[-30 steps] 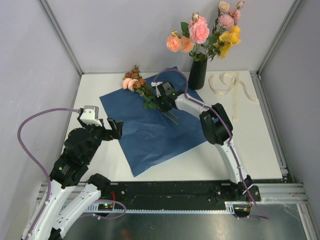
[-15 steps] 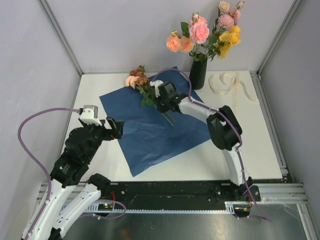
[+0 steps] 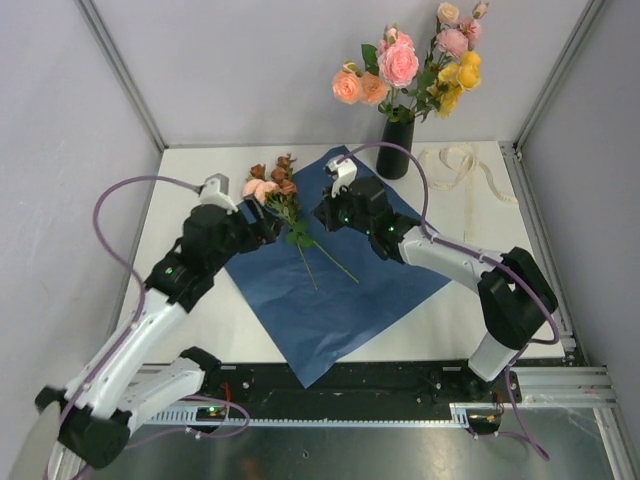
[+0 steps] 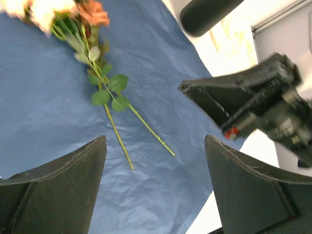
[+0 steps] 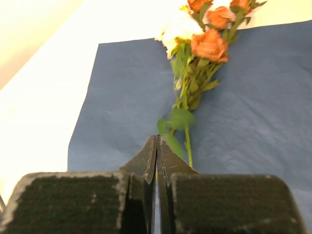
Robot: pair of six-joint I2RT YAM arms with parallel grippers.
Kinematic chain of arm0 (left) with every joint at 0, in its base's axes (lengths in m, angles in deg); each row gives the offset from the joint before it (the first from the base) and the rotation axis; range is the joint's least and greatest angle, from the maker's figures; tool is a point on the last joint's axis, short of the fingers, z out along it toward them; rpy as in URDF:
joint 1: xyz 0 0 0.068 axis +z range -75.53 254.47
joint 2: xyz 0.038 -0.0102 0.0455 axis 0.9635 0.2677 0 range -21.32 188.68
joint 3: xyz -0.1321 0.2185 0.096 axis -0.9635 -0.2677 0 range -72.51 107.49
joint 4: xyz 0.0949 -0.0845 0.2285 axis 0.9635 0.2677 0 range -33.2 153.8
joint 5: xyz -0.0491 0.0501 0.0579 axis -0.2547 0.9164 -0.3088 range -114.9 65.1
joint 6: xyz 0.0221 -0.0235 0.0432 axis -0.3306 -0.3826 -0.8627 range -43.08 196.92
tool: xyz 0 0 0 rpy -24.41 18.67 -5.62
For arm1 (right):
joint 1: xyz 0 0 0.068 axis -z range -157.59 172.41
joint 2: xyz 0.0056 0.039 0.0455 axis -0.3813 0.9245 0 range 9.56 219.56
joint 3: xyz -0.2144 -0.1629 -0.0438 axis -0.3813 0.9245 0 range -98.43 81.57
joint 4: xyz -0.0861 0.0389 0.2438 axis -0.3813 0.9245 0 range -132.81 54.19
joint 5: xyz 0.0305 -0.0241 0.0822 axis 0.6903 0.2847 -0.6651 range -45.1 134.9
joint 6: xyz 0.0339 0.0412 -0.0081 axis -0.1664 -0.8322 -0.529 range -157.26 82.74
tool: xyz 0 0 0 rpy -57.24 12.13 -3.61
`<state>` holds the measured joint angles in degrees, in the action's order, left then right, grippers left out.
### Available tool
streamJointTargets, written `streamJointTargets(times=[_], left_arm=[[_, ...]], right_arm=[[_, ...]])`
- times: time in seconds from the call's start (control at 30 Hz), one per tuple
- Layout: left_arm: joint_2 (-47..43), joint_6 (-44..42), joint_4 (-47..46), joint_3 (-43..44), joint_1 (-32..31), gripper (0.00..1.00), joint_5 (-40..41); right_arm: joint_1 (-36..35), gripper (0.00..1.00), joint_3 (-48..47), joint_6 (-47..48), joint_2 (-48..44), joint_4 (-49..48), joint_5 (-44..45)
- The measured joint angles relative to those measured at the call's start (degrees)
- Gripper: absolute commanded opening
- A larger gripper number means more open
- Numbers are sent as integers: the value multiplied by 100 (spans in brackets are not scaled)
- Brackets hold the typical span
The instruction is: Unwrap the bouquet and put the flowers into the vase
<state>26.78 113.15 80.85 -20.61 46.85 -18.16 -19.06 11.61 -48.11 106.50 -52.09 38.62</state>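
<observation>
Most flowers [image 3: 400, 62] are in the vase [image 3: 394, 152]. One bunch [image 3: 275, 190] lies ahead of the spread left hand [image 4: 155, 141]; right hand [image 5: 156, 146] pressed together

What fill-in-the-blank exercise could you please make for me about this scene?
The loose flowers lie on a sheet of ___ paper. The vase is coloured ___. The right gripper has its fingers ___.
Missing words: blue; black; shut.
</observation>
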Motion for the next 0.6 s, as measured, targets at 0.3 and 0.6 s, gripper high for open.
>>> streamJointTargets(times=[0.3,0.6], left_arm=[[1344,1034,-765,-450,50,88,-205],[356,1091,-964,-1187,372,92,-101]], right_arm=[[-157,23,651,-127,22,-433,81],[-26,39,-170,345,1233,144,11]])
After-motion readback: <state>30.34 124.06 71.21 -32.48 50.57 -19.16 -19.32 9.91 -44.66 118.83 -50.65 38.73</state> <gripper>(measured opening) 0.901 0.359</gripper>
